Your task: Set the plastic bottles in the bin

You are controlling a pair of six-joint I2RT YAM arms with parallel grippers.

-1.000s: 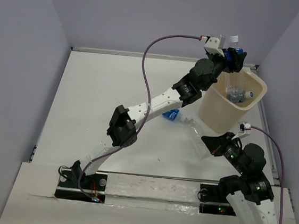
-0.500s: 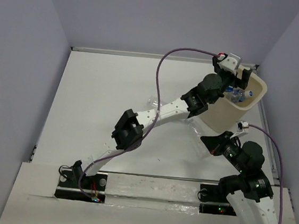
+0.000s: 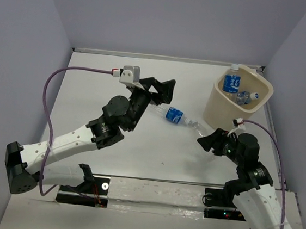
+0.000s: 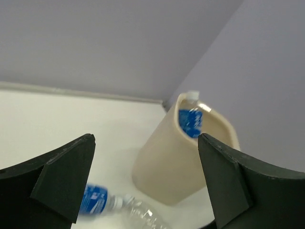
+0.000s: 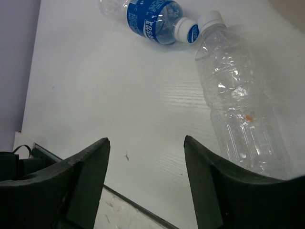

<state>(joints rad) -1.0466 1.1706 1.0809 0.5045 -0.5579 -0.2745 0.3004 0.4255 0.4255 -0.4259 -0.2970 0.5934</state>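
Note:
The cream-beige bin (image 3: 221, 112) stands at the back right. Inside it, one blue-labelled plastic bottle (image 3: 231, 82) leans upright and another (image 3: 248, 96) lies flat. On the table, a blue-labelled bottle (image 3: 173, 115) lies cap to cap with a clear unlabelled bottle (image 3: 199, 131). My left gripper (image 3: 162, 91) is open and empty, raised just left of the labelled bottle. My right gripper (image 3: 209, 141) is open and empty, close over the unlabelled bottle's base. The right wrist view shows both lying bottles, labelled (image 5: 152, 16) and unlabelled (image 5: 238, 114). The left wrist view shows the bin (image 4: 174, 167).
Pale greyish-purple walls close the table at the back and sides. The bin sits near the back-right corner. A raised strip with both arm bases (image 3: 150, 192) runs along the near edge. The left arm's purple cable (image 3: 52, 87) loops over the left side.
My left arm has pulled back from over the bin to mid-table. The bottle it held now stands in the bin. My right gripper has shifted slightly left.

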